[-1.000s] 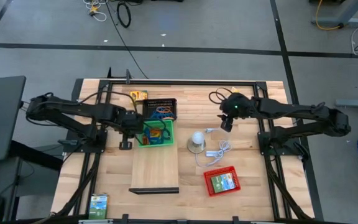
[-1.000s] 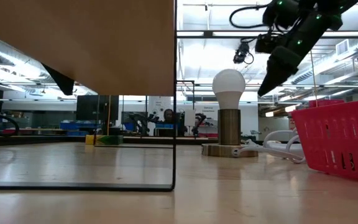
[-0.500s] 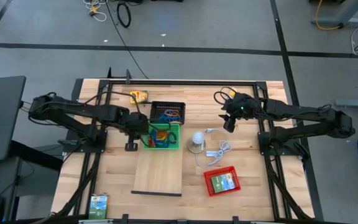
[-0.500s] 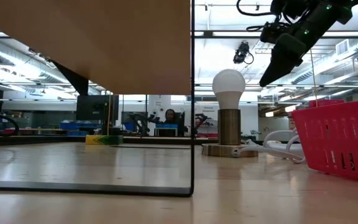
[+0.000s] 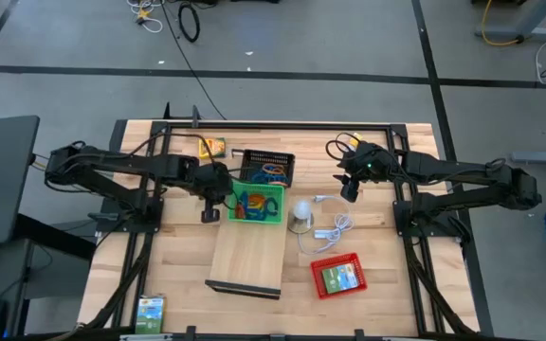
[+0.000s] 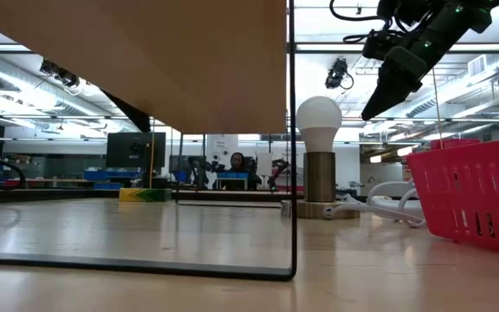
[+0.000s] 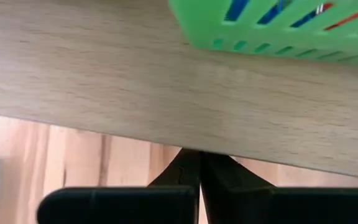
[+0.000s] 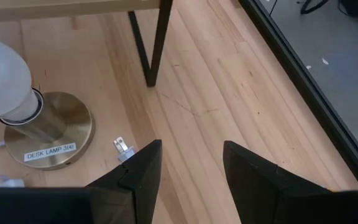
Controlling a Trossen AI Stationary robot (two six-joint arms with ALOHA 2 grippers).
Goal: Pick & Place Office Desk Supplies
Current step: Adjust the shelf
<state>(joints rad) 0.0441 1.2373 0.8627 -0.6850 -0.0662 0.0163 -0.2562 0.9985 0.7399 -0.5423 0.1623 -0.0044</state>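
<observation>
A long pale wooden board (image 5: 246, 258) stands on black legs (image 6: 292, 173). On its far end sit a green mesh tray (image 5: 258, 203) and a black mesh tray (image 5: 269, 169), each holding coloured loops. My left gripper (image 5: 210, 214) is shut at the board's left edge, beside the green tray (image 7: 272, 25). My right gripper (image 5: 349, 191) hangs open above the table at the far right, near a desk lamp (image 5: 299, 216); its fingers (image 8: 135, 177) hold nothing. A yellow box (image 5: 213, 146) lies on the table at the far left, a green box (image 5: 150, 310) at the near left. My left gripper has its shut fingertips (image 7: 197, 165) against the board's left long edge (image 7: 191, 140), near its far end. The fingers come from the table's left, slanting down. The board stands on its legs on the table.
A red mesh tray (image 5: 337, 275) with a green card box stands near the front right. The lamp's white cord (image 5: 335, 227) and plug (image 8: 122, 148) lie between lamp and tray. A black frame (image 5: 282, 125) runs around the table's far and side edges.
My left gripper has gone toward the table's right edge, and the board has slid right with it, carrying both trays. The board's far end has shifted more than its near end, so the board has turned a little.
</observation>
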